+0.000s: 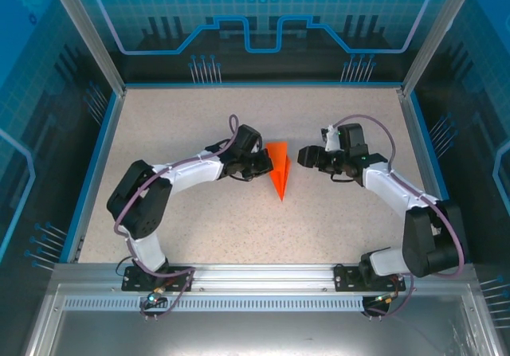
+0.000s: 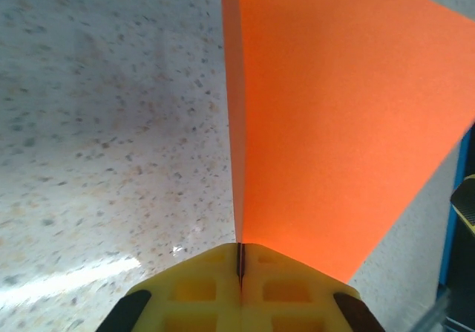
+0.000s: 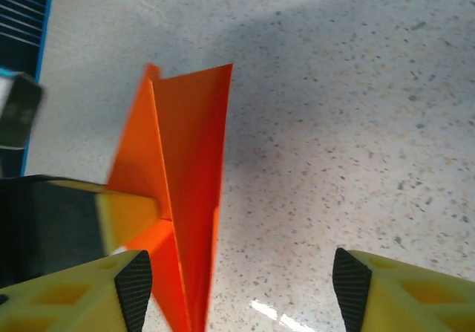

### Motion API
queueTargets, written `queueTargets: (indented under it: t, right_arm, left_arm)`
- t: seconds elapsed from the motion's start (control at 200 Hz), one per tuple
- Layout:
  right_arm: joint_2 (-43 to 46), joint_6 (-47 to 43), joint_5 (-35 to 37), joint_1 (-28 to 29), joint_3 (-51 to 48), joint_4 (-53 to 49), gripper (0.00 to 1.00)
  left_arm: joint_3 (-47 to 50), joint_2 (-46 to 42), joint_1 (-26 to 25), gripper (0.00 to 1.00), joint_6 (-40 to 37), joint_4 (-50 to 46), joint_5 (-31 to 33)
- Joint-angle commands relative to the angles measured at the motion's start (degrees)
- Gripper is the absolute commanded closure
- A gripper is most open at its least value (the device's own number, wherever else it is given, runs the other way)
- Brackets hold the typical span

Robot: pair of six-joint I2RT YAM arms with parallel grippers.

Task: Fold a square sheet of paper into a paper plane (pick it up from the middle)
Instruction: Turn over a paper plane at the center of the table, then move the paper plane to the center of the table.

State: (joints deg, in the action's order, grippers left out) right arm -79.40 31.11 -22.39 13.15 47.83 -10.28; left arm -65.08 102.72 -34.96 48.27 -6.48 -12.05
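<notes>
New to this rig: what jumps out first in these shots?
A bright orange folded paper wedge sits at the middle of the speckled beige table, its tip pointing toward the near edge. The left gripper has its jaws shut on the wedge's edge. The right gripper sits just on the other side, jaws open.

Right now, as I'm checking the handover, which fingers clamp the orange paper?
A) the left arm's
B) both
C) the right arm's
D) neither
A: the left fingers are pressed shut on the orange paper, while the right fingers stand wide apart, gripping nothing.
</notes>
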Motion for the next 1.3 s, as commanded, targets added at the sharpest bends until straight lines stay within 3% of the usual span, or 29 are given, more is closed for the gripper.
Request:
queueTargets:
  t: [0.0,0.34,0.74,0.845,1.295]
  right_arm:
    - [0.6,-0.6,-1.9,2.7,0.3,0.2,0.35]
    - [-10.7,-0.1,-0.4,9.3,6.0,-0.1,0.51]
    - [-14.7,0.2,1.0,11.2,6.2,1.2,0.49]
    - [-16.3,-0.1,-1.5,11.7,6.7,1.7,0.49]
    - [-16.1,-0.8,-1.0,13.1,6.2,2.0,0.5]
  left_arm:
    - [2.7,3.2,0.7,1.0,0.6,13.2,-9.0]
    - [5.8,8.3,1.6,1.0,0.5,17.5,-10.2]
    - [9.4,10.2,2.6,1.0,1.7,20.2,-8.6]
    - [9.5,10.5,2.6,1.0,1.7,20.1,-8.4]
    - [10.1,10.3,2.6,1.0,1.6,19.8,-8.1]
